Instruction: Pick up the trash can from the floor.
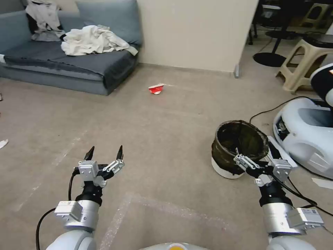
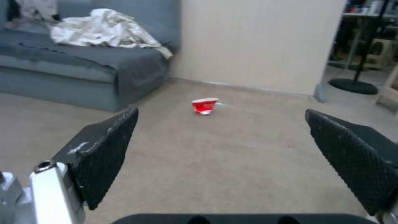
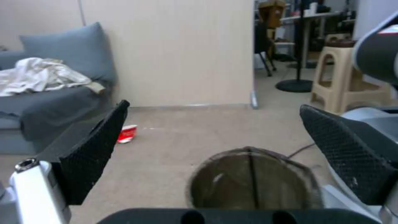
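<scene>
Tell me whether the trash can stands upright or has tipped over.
Upright: the trash can rests on its white base on the floor, its bag-lined mouth facing up.

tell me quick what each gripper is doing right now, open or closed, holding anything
Left gripper: open, holding nothing, above the floor.
Right gripper: open, holding nothing, by the near rim of the trash can.
</scene>
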You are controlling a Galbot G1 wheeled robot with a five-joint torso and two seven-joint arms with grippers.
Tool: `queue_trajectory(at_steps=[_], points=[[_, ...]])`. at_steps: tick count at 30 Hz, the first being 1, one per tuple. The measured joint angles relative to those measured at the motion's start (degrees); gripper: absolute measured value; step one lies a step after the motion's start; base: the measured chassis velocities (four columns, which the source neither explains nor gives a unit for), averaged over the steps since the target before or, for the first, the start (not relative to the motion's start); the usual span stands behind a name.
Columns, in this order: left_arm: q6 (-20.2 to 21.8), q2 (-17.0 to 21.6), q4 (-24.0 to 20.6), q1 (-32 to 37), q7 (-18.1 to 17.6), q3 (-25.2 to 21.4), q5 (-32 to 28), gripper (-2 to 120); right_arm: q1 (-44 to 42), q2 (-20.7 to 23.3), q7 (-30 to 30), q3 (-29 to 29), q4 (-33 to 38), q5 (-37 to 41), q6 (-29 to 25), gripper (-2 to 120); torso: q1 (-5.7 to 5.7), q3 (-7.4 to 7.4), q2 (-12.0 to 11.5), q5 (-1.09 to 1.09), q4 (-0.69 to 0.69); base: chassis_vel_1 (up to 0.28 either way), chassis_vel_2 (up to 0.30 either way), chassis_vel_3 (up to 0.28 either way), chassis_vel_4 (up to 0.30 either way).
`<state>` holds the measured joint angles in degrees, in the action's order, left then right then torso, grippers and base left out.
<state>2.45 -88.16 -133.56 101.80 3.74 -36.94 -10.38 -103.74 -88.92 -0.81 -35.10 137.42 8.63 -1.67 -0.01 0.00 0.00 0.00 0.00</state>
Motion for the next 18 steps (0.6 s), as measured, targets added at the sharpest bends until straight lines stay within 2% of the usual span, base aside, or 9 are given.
queue_trajectory(at_steps=[18], points=[[0.29, -0.16, 0.3, -0.44, -0.12, 0.34, -0.03, 100, 0.35, 0.05, -0.03, 0.12, -0.61, -0.26, 0.0, 100, 0.01, 0.0, 0.0, 0.0, 0.0, -0.113, -0.111, -0.113, -0.114]])
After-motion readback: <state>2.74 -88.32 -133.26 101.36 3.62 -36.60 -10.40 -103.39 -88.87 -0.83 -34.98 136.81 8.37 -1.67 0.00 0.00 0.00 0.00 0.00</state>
